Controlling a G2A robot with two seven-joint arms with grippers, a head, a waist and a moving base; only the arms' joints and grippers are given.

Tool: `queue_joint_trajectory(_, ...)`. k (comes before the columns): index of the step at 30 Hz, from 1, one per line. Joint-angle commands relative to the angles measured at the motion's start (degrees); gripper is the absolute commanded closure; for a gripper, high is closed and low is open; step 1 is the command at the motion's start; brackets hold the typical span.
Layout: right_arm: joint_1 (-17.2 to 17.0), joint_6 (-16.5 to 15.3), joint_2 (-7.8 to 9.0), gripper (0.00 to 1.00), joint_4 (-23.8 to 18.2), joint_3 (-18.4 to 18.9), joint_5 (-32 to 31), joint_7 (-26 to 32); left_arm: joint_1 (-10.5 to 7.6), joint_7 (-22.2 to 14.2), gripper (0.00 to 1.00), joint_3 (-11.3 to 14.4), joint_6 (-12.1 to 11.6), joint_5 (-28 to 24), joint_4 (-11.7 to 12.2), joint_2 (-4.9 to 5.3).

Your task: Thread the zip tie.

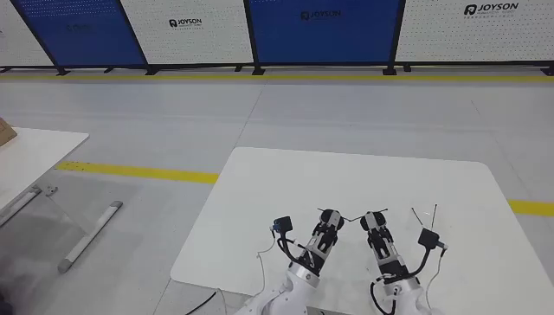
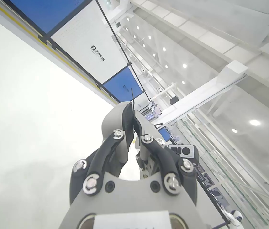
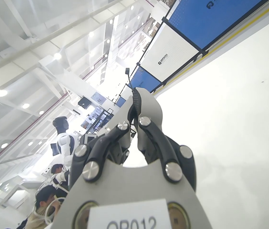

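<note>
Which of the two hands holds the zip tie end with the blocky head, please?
The right hand: the zip tie rising from it ends in a small block, whereas the left hand grips a plain thin tip.

The left gripper (image 1: 331,220) and right gripper (image 1: 370,220) sit side by side over the table's (image 1: 346,172) near part. Both pinch the zip tie (image 1: 351,219), which runs between them. Partition panels (image 1: 325,12) stand behind the table.

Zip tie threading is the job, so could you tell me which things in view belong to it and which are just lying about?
In the job: left tool, shut on the tie's tail; right tool, shut on its head end.
Lying about: two thin dark strips on the table; side table.
</note>
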Motion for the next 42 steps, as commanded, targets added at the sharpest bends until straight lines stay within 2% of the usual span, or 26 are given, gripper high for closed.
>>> queue_joint_trajectory(1, 0.6, 0.1, -0.14, 1.0, 0.8, -0.5, -0.2, 0.3, 0.16, -0.1, 1.0, 0.0, -0.3, -0.1, -0.3, -0.07)
queue_joint_trajectory(6, 1.3, 0.0, -0.32, 1.0, 1.3, -1.2, -0.6, 0.9, 0.35, 0.0, 1.0, -0.1, -0.7, -0.3, -0.5, -0.24)
queue_joint_trajectory(17, -0.3, 0.0, 0.29, 1.0, -1.2, -0.6, 2.0, 0.0, 0.32, 0.7, 1.0, -0.8, -0.8, -0.9, -0.2, -0.65)
queue_joint_trajectory(31, 0.3, 0.0, 1.1, 1.0, -0.4, -1.1, 3.7, 1.1, 0.39, 0.6, 1.0, -1.0, -1.0, -0.6, -0.1, -1.14)
queue_joint_trajectory(42, -0.3, 0.0, 1.77, 1.0, -2.1, -1.6, 1.9, -2.6, 0.0, 0.9, 1.0, -1.0, -0.5, 1.9, 1.0, -1.51)
